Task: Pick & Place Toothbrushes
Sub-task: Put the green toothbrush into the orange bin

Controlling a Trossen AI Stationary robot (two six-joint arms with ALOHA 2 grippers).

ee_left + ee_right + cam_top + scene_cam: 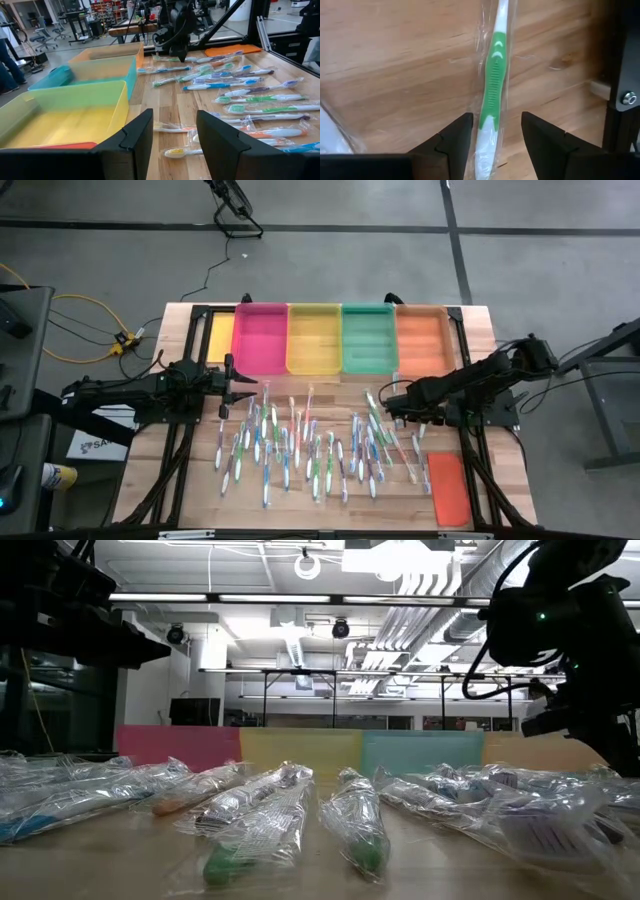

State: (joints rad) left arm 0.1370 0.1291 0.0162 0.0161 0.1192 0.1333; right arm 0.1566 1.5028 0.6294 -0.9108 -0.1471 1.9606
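While left gripper [248, 387] waits open, right gripper [492, 132] — jaws apart (unclosed) — straddles green toothbrush [492, 85].

right pincer [492, 132]: fingers apart | green toothbrush [493, 75] (wrapped) between them | wooden table [395, 60]

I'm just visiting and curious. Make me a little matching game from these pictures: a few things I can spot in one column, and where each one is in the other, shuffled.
Things
1. pink tray
2. orange lid
3. right gripper
4. left gripper

Places
A. lying flat near the table's front right corner
B. open, over a wrapped green toothbrush
C. open, just in front of the trays, above no brush
D. left of the yellow tray in the row

Pairs: 1-D, 2-A, 3-B, 4-C
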